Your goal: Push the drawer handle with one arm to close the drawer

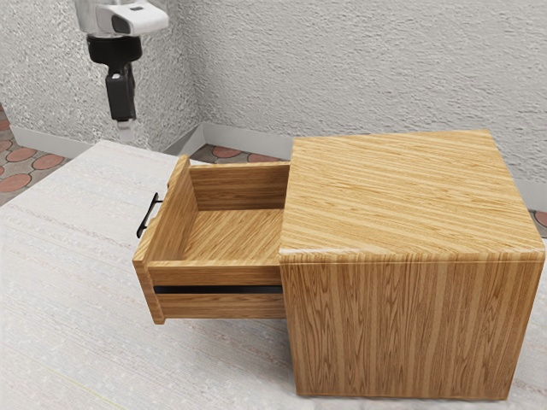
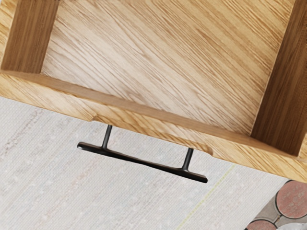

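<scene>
Drawer pulled out of cabinet. Black handle on its outer face, over the worktop. Gripper raised, apart from handle; jaws spread or pressed together: cannot tell. Drawer front stands between handle and drawer interior. Textured wall behind; tiled floor beyond worktop edge.

Two roughly textured, pale grey walls are joined at a corner and edged below by a light skirting board. The floor is patterned with reddish, rounded tiles set in grey. The off-white worktop is faintly streaked and marked by a thin yellow line. The room is softly lit.
</scene>
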{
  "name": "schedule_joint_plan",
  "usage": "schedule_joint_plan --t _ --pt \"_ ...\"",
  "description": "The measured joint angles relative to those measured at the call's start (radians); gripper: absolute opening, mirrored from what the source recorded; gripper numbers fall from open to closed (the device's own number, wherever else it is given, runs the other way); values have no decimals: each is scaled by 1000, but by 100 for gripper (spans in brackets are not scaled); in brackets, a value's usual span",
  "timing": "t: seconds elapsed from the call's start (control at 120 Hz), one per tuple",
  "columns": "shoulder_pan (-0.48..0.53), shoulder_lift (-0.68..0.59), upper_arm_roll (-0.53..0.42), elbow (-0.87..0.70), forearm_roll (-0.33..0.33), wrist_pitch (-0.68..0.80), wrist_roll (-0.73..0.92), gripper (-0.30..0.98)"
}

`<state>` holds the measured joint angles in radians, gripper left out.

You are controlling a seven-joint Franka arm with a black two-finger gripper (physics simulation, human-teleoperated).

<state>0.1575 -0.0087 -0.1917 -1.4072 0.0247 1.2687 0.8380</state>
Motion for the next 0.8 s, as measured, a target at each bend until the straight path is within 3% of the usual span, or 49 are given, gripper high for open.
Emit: schedule_joint_plan --t 0.342,0.433,0.475,0.642,0.8 --pt "2 -4 -6 18 4 0 35 68" --pt "55 -124 -63 85 5 -19 42 68" --pt "22 -166 -111 80 6 -38 45 69" --pt "-8 -309 -173 -113 2 -78 56 68" --pt "1 -437 -87 -530 0 58 78 69"
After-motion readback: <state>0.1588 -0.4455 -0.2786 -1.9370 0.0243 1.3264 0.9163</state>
